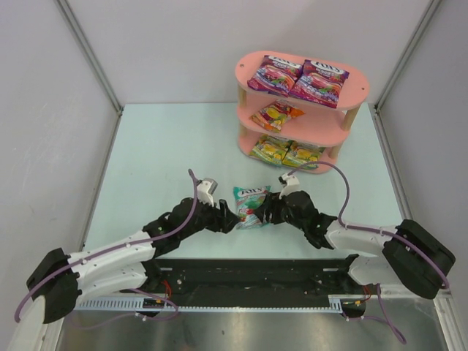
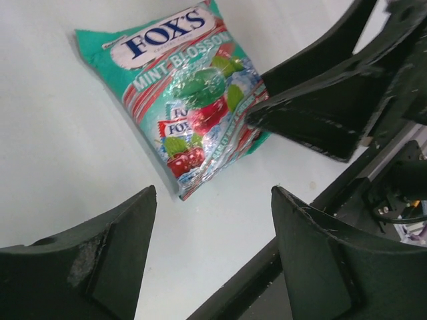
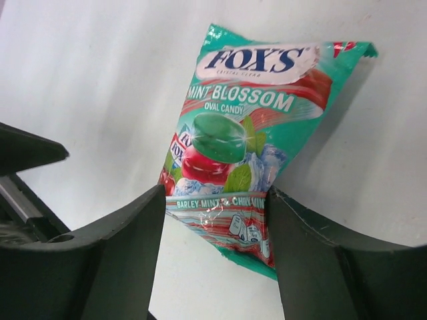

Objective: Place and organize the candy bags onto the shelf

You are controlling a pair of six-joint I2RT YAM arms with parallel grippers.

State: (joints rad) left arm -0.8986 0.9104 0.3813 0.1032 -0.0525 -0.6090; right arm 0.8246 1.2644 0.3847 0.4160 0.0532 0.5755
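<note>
**A:** Teal-and-white glossy candy packet [image 1: 251, 205], where does it lie?

**B:** Flat on the pale tabletop [image 1: 161, 146], near the middle of its near edge, between the two arms. Its long axis runs from the near edge toward the far edge, with the white logo end farthest from the bases.

**A:** Which arm is closer?

**B:** The right gripper [image 3: 215, 200]. Its jaws are spread with nothing clamped, and they straddle the packet's near end across its short width. The left gripper [image 2: 213, 200] is spread and empty too; the packet lies ahead of its fingertips, outside the jaws.

**A:** And the target?

**B:** The pink three-tier shelf with wooden posts [image 1: 243, 73] stands at the far right corner of the tabletop, a short way beyond the packet and on the right arm's side. I judge the right arm better placed, since closing where it is would pinch the near end.

**A:** What can't you make out?

**B:** Whether the right fingertips touch the film or hover just over it. One lower corner of the packet is hidden behind a finger in the right wrist view. On the shelf, two purple packets [image 1: 298, 79] lie side by side on the top board and two yellow-green packets [image 1: 287, 152] on the bottom one. The middle tier is half hidden by the top board, so how much room is left there I cannot say
</note>
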